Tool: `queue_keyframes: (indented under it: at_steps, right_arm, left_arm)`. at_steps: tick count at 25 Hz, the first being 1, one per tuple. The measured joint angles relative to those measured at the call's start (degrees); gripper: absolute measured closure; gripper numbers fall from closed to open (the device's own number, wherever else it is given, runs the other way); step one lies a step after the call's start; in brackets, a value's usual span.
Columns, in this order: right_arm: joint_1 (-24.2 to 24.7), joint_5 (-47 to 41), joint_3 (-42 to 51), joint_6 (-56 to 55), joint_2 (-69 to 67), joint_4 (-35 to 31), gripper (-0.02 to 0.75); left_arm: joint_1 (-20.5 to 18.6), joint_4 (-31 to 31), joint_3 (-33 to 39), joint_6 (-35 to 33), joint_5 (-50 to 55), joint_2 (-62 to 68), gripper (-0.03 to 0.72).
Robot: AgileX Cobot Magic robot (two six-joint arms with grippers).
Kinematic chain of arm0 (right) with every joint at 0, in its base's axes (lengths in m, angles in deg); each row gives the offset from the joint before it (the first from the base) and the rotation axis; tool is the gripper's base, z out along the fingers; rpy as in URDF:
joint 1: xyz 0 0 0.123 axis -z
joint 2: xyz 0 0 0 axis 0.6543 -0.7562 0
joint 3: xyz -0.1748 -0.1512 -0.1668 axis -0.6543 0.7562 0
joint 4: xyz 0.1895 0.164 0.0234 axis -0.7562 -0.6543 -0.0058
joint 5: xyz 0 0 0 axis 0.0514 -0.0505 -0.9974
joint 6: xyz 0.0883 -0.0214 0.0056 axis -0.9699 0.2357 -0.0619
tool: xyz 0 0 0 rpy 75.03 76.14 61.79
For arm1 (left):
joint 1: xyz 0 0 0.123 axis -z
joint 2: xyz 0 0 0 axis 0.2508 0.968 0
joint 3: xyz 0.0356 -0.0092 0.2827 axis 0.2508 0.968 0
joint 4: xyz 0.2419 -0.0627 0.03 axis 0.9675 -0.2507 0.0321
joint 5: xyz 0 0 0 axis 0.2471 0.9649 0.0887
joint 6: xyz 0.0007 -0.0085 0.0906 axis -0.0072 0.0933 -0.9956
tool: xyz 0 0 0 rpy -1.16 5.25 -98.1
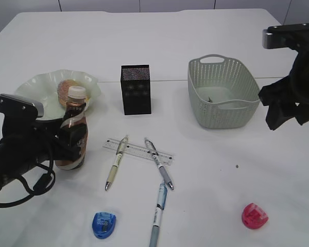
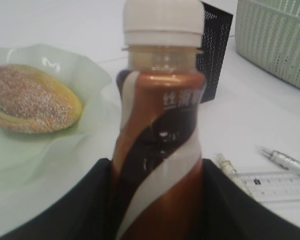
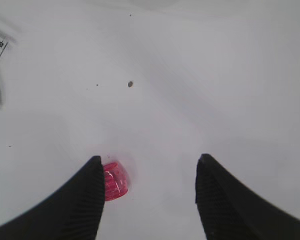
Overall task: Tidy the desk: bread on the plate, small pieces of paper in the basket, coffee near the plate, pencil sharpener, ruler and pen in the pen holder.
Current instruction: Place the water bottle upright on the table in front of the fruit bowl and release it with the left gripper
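The brown coffee bottle with a white cap stands upright just in front of the pale green plate. My left gripper is shut on the bottle's lower body. The bread lies on the plate. Mid-table lie the clear ruler and three pens. A blue sharpener and a red sharpener sit near the front. High at the right, my right gripper hangs open and empty above the red sharpener.
The black mesh pen holder stands behind the ruler. The grey-green basket is at the back right, with a small dark bit on its floor that I cannot identify. A tiny speck lies on the table.
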Motion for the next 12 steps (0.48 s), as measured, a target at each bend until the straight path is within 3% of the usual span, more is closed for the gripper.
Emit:
queue_keyframes:
  at_steps: [12]
  right_arm:
    - [0.00,0.00,0.00,0.00,0.00,0.00,0.311]
  left_arm:
    - [0.00,-1.37,-1.66,0.24,-8.29,7.06,0.318]
